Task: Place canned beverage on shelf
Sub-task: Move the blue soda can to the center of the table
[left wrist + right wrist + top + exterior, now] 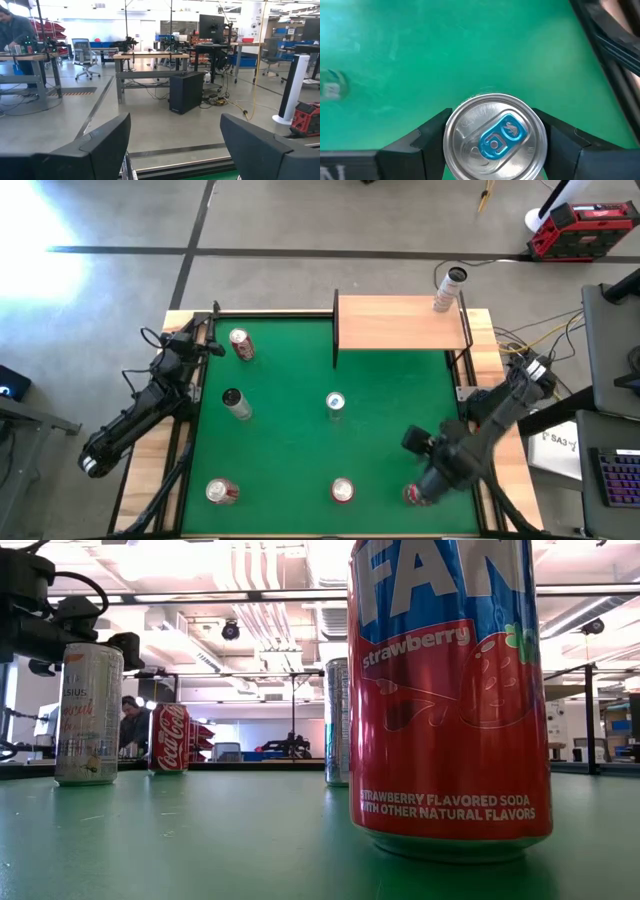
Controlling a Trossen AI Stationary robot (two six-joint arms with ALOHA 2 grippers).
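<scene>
Opening my right gripper above red can near worktop's front-right corner; off-centre grip could tip it on lift.

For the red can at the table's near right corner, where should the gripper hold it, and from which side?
Grip the red can by its round side wall, coming from above: it stands upright, lid up. The right gripper is already above it.

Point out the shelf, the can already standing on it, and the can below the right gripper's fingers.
shelf (390,322): high view, bare wooden board.
can on the shelf (449,290): high view, its side.
can below the right gripper (495,136): right wrist view, its lid.
</scene>
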